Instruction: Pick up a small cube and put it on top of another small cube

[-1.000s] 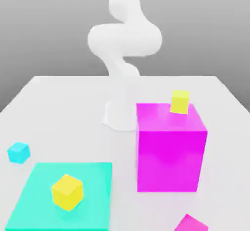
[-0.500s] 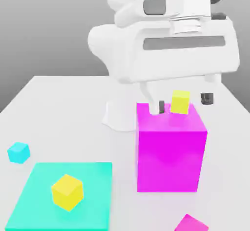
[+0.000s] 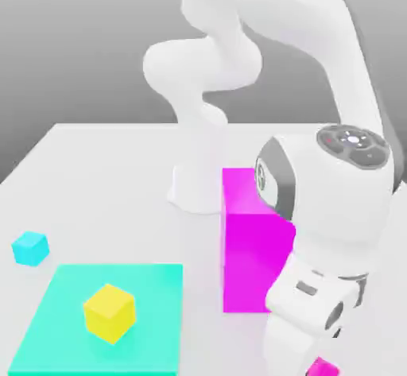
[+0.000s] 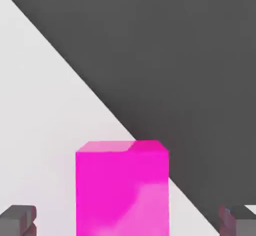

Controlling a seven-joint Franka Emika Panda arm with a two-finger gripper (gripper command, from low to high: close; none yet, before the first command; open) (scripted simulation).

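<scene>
Cube point(image 4: 122, 187), small and magenta, is sitting on the white table point(image 3: 103, 176) just in front of the big magenta block point(image 3: 250, 255), near the table's edge. The gripper point(image 4: 128, 220) is hanging over the cube with its fingers point(image 4: 17, 220) spread wide apart, one on either side, not touching it.

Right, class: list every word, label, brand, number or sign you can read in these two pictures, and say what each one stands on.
None: no readable text anywhere.
The big magenta block, small magenta cube, yellow cube, cyan cube and teal mat are plain coloured faces.
The arm's wrist carries a ring of small dots, not letters or numbers.
</scene>
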